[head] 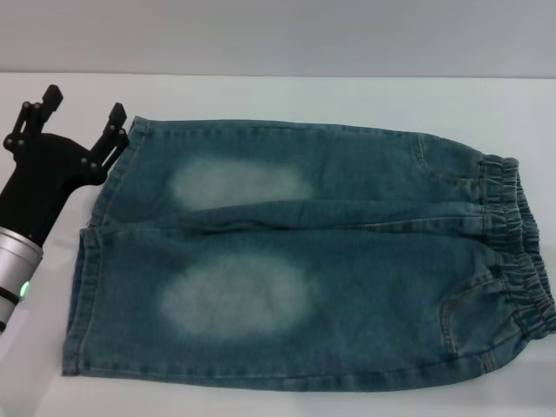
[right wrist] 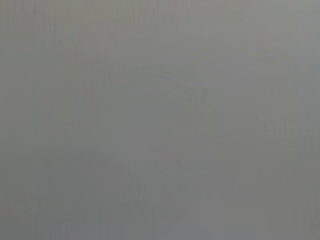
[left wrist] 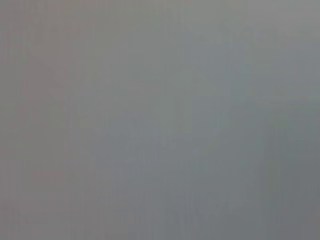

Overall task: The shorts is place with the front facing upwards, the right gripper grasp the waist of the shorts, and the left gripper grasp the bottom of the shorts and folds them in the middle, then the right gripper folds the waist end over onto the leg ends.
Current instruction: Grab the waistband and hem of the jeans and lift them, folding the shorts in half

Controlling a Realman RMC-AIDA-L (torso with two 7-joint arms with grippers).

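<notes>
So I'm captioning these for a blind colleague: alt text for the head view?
Blue denim shorts lie flat and unfolded on a white table, elastic waistband toward the robot's right. The left gripper hovers open by the far leg hem; no right gripper shows.

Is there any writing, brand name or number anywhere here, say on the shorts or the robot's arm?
None can be read: the shorts show no label or print, and the left gripper bears no marking, only a green light on its arm. Both wrist views show plain grey.
</notes>
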